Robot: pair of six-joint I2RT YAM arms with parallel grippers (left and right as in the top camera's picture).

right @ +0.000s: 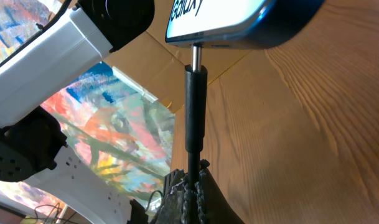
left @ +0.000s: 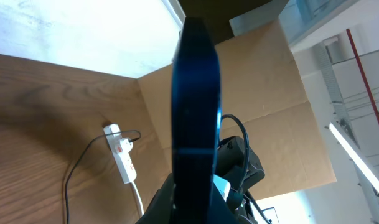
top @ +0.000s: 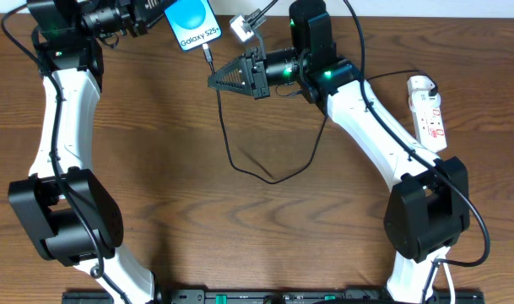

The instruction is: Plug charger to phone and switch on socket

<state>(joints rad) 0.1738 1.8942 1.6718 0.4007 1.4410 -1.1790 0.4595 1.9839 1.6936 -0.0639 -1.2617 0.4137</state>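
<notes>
Phone [top: 190, 24] is seen at the far edge of the table [top: 172, 211], left of centre, screen up with the blue circle and "Galaxy S25+" legible; it is gripped at its left side by the left gripper [top: 153, 19], jaws clenched on it; in the left wrist view the phone [left: 195, 99] is presented edge-on as a dark blue slab running up from between the fingers. Right gripper [top: 216, 82] is pointed left, just below the phone, and is closed tight on the charger [top: 229, 156] a little behind its connector tip [top: 208, 53]; in the right wrist view the cable is seen pinched between the ribbed fingers [right: 201, 190], the black connector tip [right: 195, 106] stands straight up from them, and its metal end is met with the lower edge of the phone [right: 239, 18]; some bare metal is left showing below the edge, so full seating cannot be told. From the gripper the thin black cable is trailed toward the near side in a slack loop over the wood and is carried back up under the right arm. White wrist camera of the right arm is noted just right of the phone and well apart from the socket [top: 428, 114]. The socket is laid flat by the right edge of the table, beside the right forearm, red markings up, its white cord [left: 138, 199] seen in the left wrist view; the switch position cannot be read.
</notes>
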